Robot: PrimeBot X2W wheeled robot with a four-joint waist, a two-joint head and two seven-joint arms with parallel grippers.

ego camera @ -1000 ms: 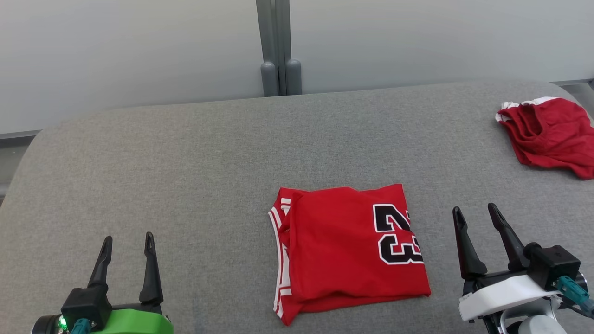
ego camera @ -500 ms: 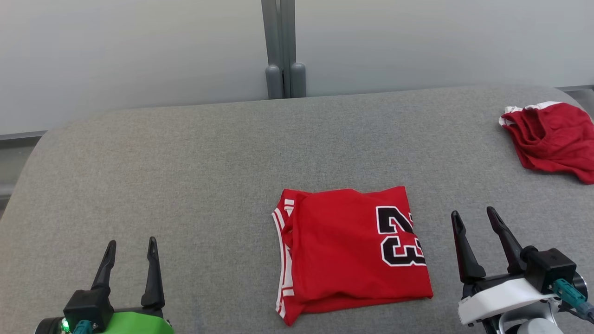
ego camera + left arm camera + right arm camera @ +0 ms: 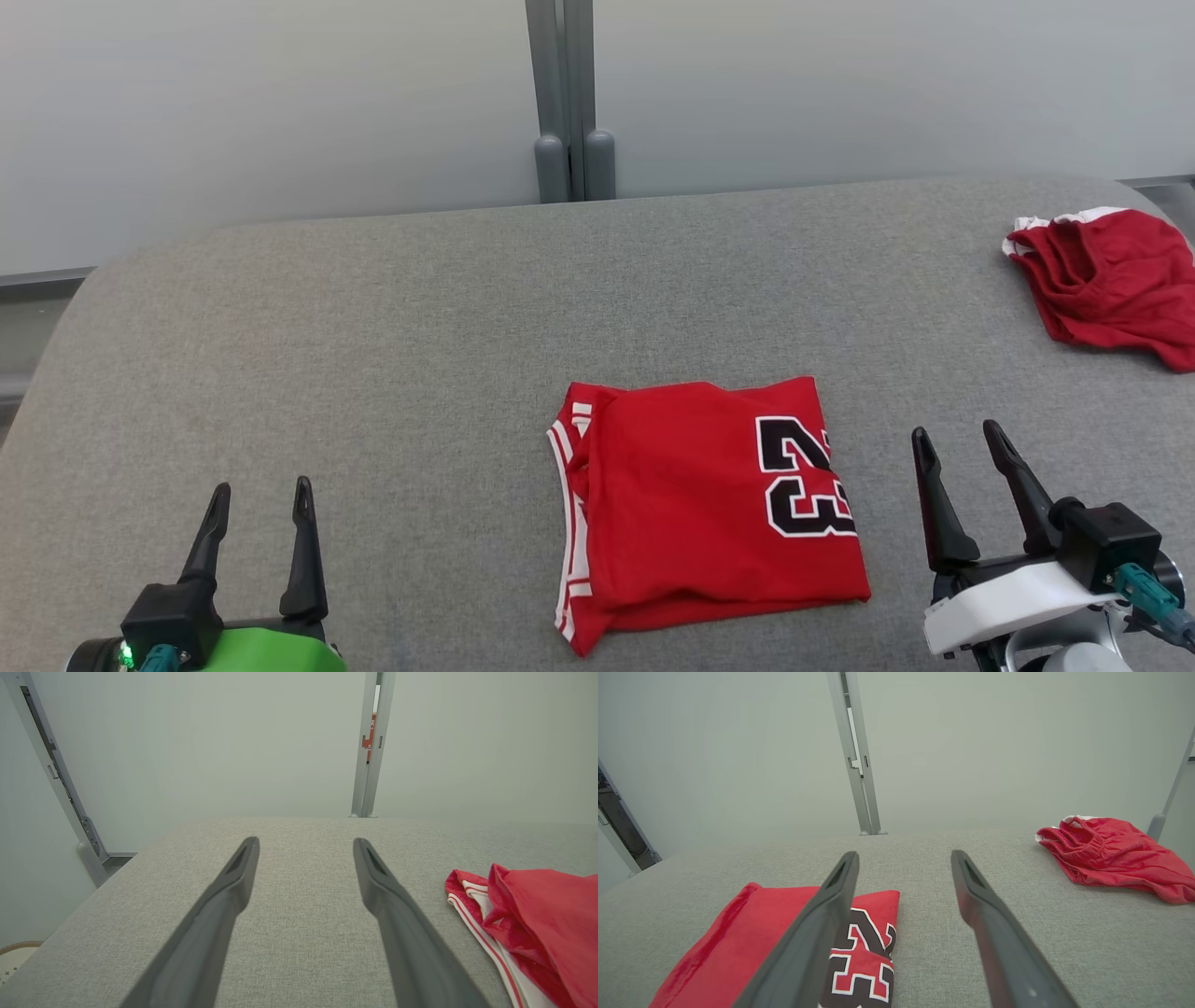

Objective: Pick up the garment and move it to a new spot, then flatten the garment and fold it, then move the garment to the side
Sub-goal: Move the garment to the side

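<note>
A grey fabric-covered table (image 3: 373, 355) is stretching out in front of pale wall panels (image 3: 233, 112), with a metal post (image 3: 569, 93) standing behind its far edge. The garment (image 3: 691, 504), a red jersey, is lying on it as a neat folded rectangle, near the front and a little right of the middle, its black number (image 3: 805, 476) facing up. Going by that, I'd say the moving, flattening and folding are looking finished. The last part, shifting the folded piece to the side, is not yet done. Neither tool is touching it. The left gripper (image 3: 261, 485) is hovering well apart on its left and the right gripper (image 3: 957, 429) near its right edge, both with fingers spread wide and holding nothing. A second red piece (image 3: 1111, 280), crumpled, is sitting at the table's far right.

The cameras are each adding something. The left wrist camera is catching the jersey's layered left edge, where white striped trim (image 3: 481, 919) is peeking out from under the red fold, and something woven (image 3: 16, 949) is showing low down past the table's corner. The right wrist camera is bringing out a gathered waistband (image 3: 1083, 842) on the crumpled piece, which is making it look like shorts.
</note>
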